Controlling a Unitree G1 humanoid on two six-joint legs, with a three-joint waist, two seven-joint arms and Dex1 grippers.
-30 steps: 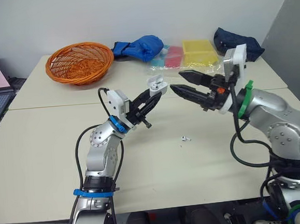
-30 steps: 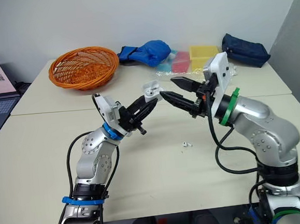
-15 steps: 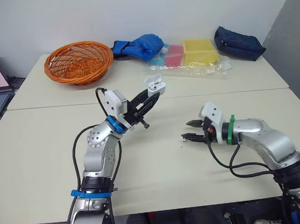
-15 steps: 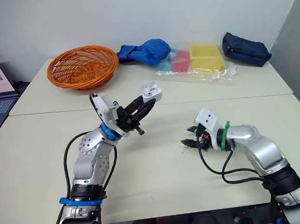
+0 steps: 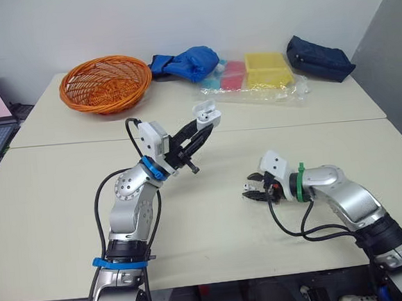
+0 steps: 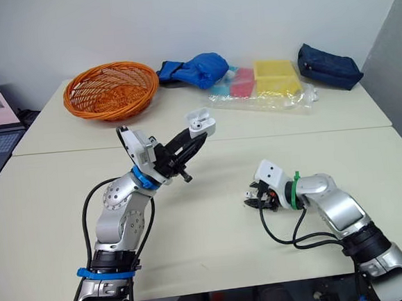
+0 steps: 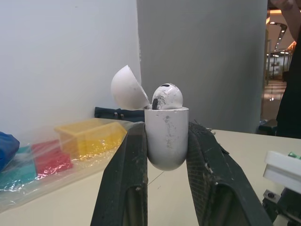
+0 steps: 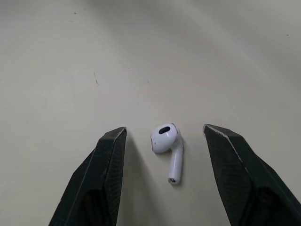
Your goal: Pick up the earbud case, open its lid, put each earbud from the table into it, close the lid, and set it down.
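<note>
The earbud case (image 7: 166, 141) is held up off the table (image 5: 66, 203), upright between the two black fingers (image 7: 123, 179) of the left gripper (image 5: 201, 128), which are shut on its sides low down; that grip leaves the mouth free and the lid (image 7: 126, 87) tipped back, open; one earbud (image 7: 167, 96) already sits in one socket, so the case seems to be presented for the second; that loose earbud (image 8: 168, 147) lies flat on the table, between the spread tips of the right gripper (image 5: 250, 189), which is open and has hold of nothing; the jaws straddle it without touching, apparently lined up to close on it; the orange basket (image 5: 105, 83) stands well apart at the far side.
</note>
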